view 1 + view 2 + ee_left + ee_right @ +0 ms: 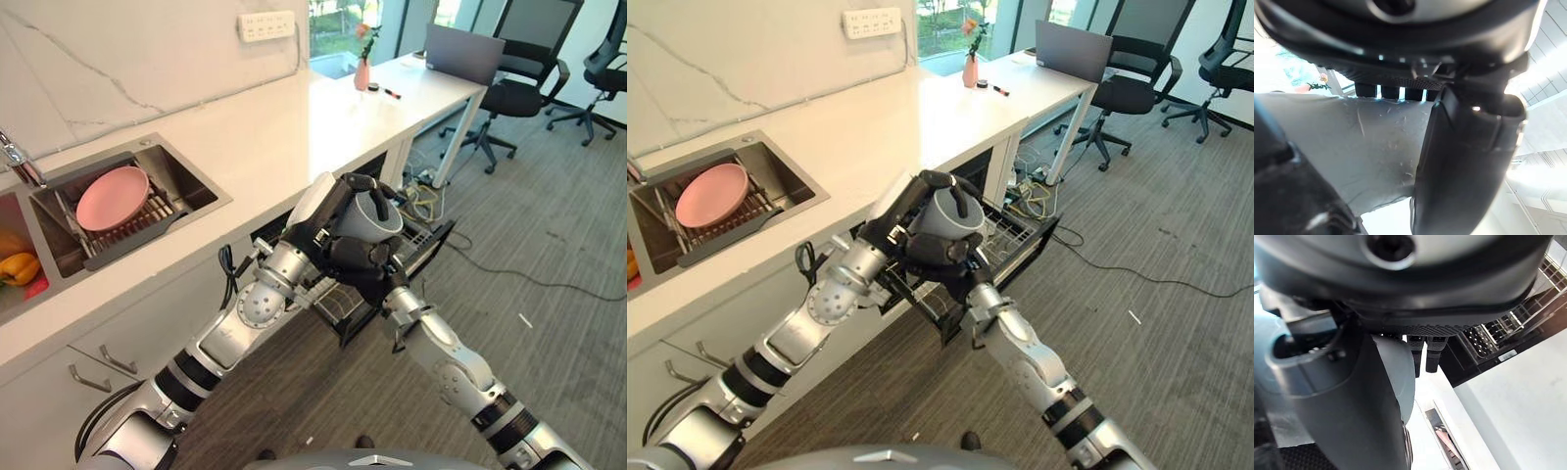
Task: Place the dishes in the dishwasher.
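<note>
A grey cup is held in the air above the pulled-out dishwasher rack. My left hand grips it from the counter side, with fingers curled over its rim. My right hand is still open beside the cup's lower part. The left wrist view shows the cup's wall pressed under the thumb. In the right wrist view the cup lies against the hand, with the rack beyond it. A pink plate leans in the drying rack in the sink.
The white counter runs to a desk with a vase and a laptop. Office chairs stand at the far right. A yellow pepper lies in the left basin. Cables trail on the carpet.
</note>
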### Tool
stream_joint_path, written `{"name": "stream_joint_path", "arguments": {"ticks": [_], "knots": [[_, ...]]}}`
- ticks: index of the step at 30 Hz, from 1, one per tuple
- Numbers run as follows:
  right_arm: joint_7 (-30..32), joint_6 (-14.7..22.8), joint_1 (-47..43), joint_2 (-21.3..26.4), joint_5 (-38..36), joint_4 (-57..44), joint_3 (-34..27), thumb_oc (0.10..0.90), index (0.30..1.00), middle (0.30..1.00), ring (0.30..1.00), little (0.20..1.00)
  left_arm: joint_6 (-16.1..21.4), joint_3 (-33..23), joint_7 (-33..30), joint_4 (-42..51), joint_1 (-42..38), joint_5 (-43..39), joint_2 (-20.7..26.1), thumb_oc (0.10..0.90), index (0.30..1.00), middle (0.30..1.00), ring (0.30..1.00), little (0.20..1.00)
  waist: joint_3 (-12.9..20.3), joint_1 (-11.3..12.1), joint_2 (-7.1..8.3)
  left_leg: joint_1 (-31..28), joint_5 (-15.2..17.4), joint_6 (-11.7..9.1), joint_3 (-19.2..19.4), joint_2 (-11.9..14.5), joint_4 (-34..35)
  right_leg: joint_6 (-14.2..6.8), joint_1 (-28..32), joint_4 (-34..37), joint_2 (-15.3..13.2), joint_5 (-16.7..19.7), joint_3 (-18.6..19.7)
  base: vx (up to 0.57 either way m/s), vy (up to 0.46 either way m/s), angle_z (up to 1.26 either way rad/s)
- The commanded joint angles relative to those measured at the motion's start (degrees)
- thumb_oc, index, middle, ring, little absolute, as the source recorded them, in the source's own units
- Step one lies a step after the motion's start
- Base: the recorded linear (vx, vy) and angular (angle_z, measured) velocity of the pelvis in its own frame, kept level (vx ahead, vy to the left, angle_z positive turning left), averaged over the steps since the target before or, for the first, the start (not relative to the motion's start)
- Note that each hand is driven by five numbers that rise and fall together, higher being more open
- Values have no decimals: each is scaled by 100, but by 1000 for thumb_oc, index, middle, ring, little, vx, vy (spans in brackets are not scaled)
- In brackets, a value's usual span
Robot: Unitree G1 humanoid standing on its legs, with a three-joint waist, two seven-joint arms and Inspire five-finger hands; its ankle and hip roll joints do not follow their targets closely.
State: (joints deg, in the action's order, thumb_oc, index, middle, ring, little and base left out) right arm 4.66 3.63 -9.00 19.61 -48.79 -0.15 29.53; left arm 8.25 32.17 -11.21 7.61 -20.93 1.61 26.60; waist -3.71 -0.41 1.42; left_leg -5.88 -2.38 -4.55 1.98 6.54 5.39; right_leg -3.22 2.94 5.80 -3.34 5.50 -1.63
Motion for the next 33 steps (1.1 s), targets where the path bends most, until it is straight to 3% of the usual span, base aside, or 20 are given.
{"name": "stream_joint_path", "arguments": {"ticks": [1, 16, 17, 18, 25, 33], "knots": [[296, 1405, -1276, -704, 354, -561, -1071, 400, 300, 300, 300, 300, 435, 790, 87, 141, -398, -375, -438, 400, 300, 300, 300, 300, 241, 49, -107, -62, 234, -26, -35, -107, -39, -392, 372, -278, -117, -715, -157, 0, 0, 0], [688, 1601, -680, -531, 829, -798, -1796, 400, 300, 300, 300, 300, 376, 159, -104, 222, 563, -917, -280, 400, 300, 300, 300, 300, 183, 156, -17, -13, 220, -16, -146, -122, -39, -414, 398, -228, -119, -711, -283, 1, 1, 3], [709, 1607, -649, -512, 859, -803, -1846, 400, 300, 300, 300, 300, 377, 120, -99, 236, 611, -945, -270, 737, 806, 806, 806, 806, 179, 162, -12, -13, 222, -16, -150, -125, -39, -413, 397, -226, -120, -711, -289, 12, 7, 5], [738, 1602, -612, -467, 966, -826, -1928, 400, 300, 300, 300, 300, 374, 75, -92, 250, 665, -967, -254, 800, 900, 900, 900, 900, 179, 165, -5, -8, 224, -16, -156, -128, -39, -414, 402, -221, -119, -713, -294, 5, 6, 5], [1068, 1552, -418, 14, 2234, -999, -2605, 400, 300, 300, 300, 300, 450, -311, -2, 384, 1020, -1175, -143, 800, 900, 900, 900, 900, 165, 180, 42, 26, 230, -9, -188, -136, -39, -429, 394, -215, -118, -720, -324, 0, 0, 0], [1315, 1539, -278, 58, 2439, -726, -3034, 400, 300, 300, 300, 300, 403, -565, 63, 368, 1323, -1296, -95, 800, 900, 900, 900, 900, 161, 189, 28, 13, 252, 17, -218, -161, -39, -429, 408, -210, -125, -726, -330, -3, 5, 3]]}}
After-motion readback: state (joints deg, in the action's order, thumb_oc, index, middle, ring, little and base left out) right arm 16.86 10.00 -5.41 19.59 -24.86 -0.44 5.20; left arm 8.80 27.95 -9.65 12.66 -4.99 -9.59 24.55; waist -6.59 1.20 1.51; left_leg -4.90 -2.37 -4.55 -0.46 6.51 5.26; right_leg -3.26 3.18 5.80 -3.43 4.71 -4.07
